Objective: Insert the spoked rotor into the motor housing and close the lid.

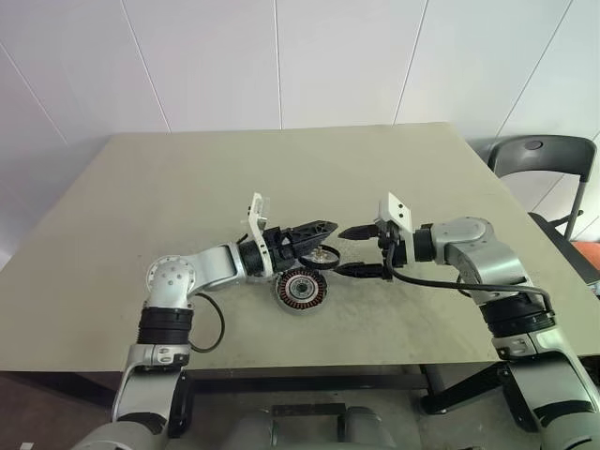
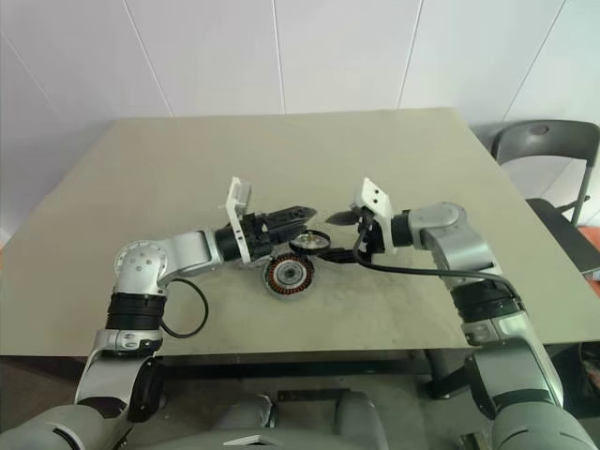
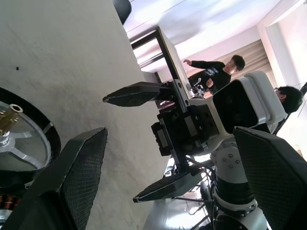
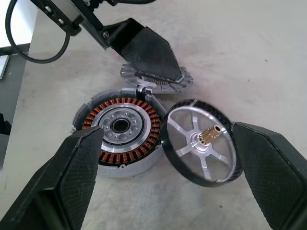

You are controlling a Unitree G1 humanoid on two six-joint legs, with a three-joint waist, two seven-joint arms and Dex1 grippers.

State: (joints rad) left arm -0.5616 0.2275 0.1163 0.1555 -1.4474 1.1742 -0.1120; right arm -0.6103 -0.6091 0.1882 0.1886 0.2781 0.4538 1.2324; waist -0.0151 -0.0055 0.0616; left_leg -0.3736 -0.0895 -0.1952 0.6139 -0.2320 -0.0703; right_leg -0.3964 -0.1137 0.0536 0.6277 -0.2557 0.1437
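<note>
The motor housing (image 4: 120, 128) lies flat on the table, its copper windings facing up. Leaning tilted against its side is the spoked rotor (image 4: 201, 143), brass shaft pointing up. To their left lies the grey slotted lid (image 4: 184, 82), partly covered by one finger (image 4: 144, 50) of my left gripper. In the head view the housing (image 1: 300, 289) sits near the table's front, with the rotor (image 1: 323, 255) just behind it. My left gripper (image 1: 328, 236) hovers open over the parts from the left. Facing it from the right, my right gripper (image 1: 342, 251) is also open, around the rotor without touching it.
The parts rest on a bare grey-green table (image 1: 187, 187), close to its front edge (image 1: 281, 361). A dark chair (image 1: 544, 155) stands beyond the right corner. Two people (image 3: 216, 72) show far off in the left wrist view.
</note>
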